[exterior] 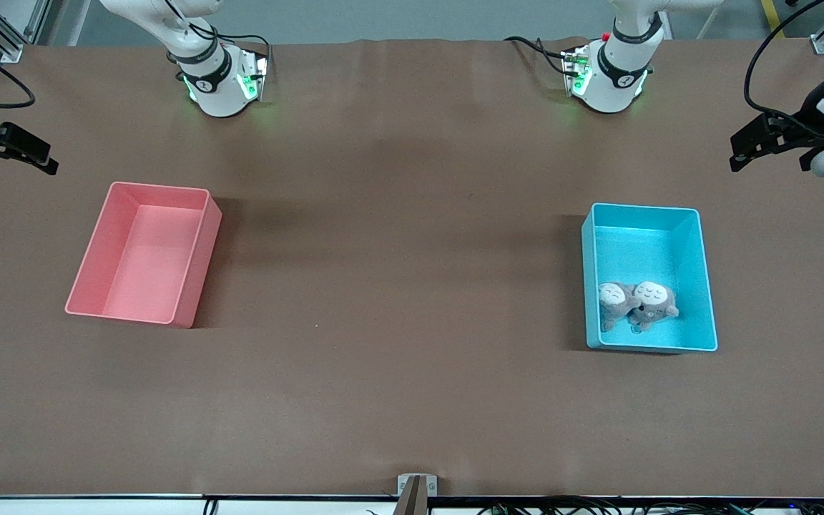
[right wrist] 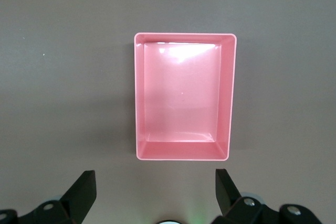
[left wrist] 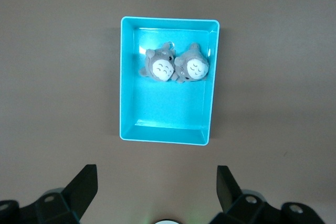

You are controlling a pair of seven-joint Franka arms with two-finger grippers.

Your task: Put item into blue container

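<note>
Brown desk (exterior: 398,357), matte surface, carries two bins well apart.

Right arm's end of the desk: right pincer (exterior: 22,152) held up at the view's edge, over the desk margin, arm waiting. From the right wrist view its two black fingers (right wrist: 84,190) stand wide apart, nothing between them. Pink bin (exterior: 144,254) sits near this end, slightly skewed to the desk edge; its floor is bare, with a glare patch on the inside. Same bin seen from directly overhead in the right wrist view (right wrist: 228,98).

Middle of the desk: plain brown surface, soft shadows beside each bin. Small metal bracket (exterior: 417,486) at the desk edge nearest the front camera.

Left arm's end: blue container (exterior: 702,286), cyan, straight smooth walls, resting flat on the desk. Two grey plush toys (exterior: 637,304) lie inside it, touching each other side by side, pale faces up, in the end of the container nearer the front camera. The rest of the container floor shows bare. Left wrist view gives the same: container (left wrist: 126,87) seen from above, both plush toys (left wrist: 177,66) pressed together at one end.

Left pincer (exterior: 759,146) held up at the view's edge, over the desk margin, arm waiting. Its fingers (left wrist: 84,184) are spread wide, holding nothing.
</note>
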